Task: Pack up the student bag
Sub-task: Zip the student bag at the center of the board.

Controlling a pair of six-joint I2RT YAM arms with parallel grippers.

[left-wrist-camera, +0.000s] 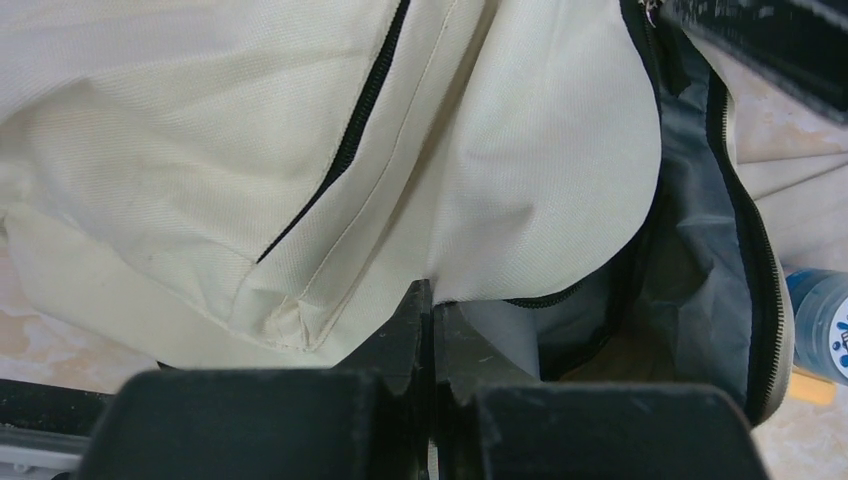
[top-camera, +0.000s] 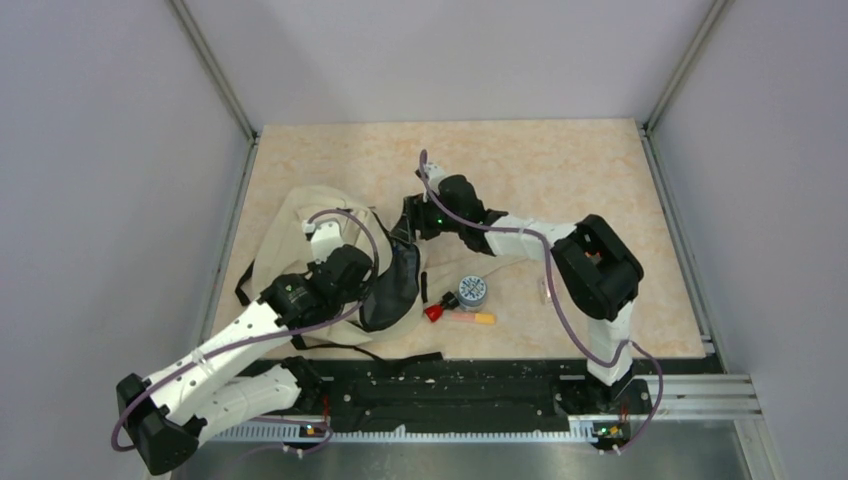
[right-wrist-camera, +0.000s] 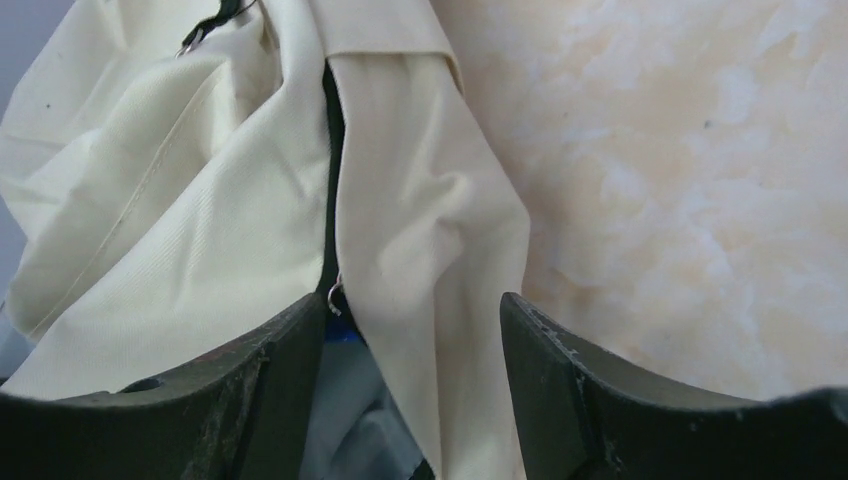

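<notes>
The student bag point(top-camera: 300, 215) is a cream canvas backpack lying left of centre, its mouth open and showing dark grey lining point(top-camera: 395, 285). My left gripper point(top-camera: 366, 284) is shut on the edge of the bag's cream flap; in the left wrist view the jaws point(left-wrist-camera: 432, 292) pinch the fabric point(left-wrist-camera: 250, 120) beside the open zip and lining point(left-wrist-camera: 700, 250). My right gripper point(top-camera: 408, 228) is open at the bag's far edge. In the right wrist view its fingers point(right-wrist-camera: 415, 320) straddle a fold of cream fabric point(right-wrist-camera: 430, 230) without closing on it.
A round grey-blue tin point(top-camera: 472, 291), a red piece point(top-camera: 435, 312), a small black cap point(top-camera: 448, 299) and an orange-yellow marker point(top-camera: 476, 318) lie on the table right of the bag's mouth. The tin also shows in the left wrist view point(left-wrist-camera: 820, 320). Black straps trail at the front.
</notes>
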